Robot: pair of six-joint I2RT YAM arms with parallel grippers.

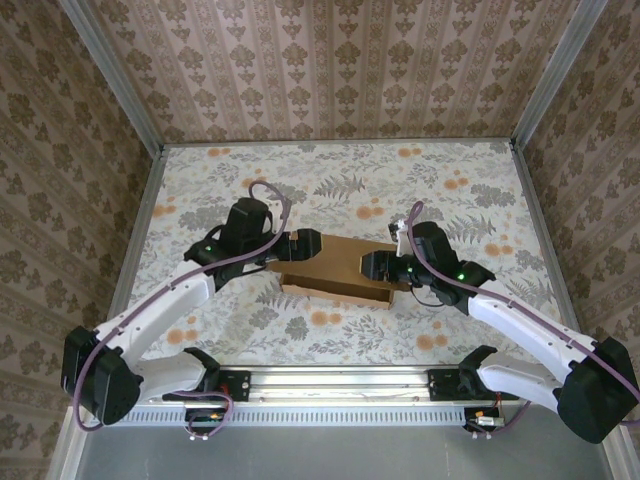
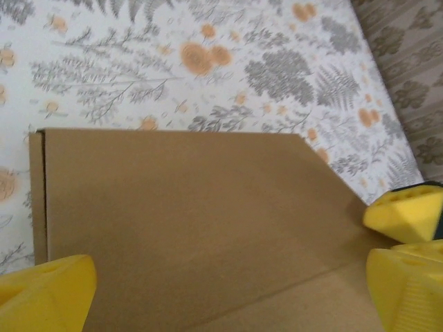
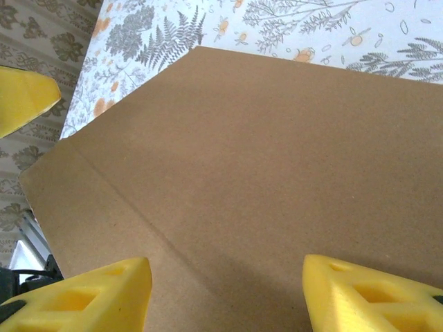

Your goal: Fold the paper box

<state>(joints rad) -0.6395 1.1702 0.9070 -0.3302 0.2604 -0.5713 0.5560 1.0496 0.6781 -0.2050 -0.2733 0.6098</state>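
Floral bench [image 1: 330, 170] first. My left arm [image 1: 150, 310] and right arm [image 1: 520, 320] both reach in from the near edge, elbows out, wrists angled inward toward each other. Between them the paper box [image 1: 338, 262] sits about mid-bench, its near wall looking raised. The left tool [image 2: 228, 263] is at the box's left end, spread wide over a flat brown panel. The right tool [image 3: 225, 270] is at the right end, fingers apart too, cardboard under them, nothing pinched as far as I can see.
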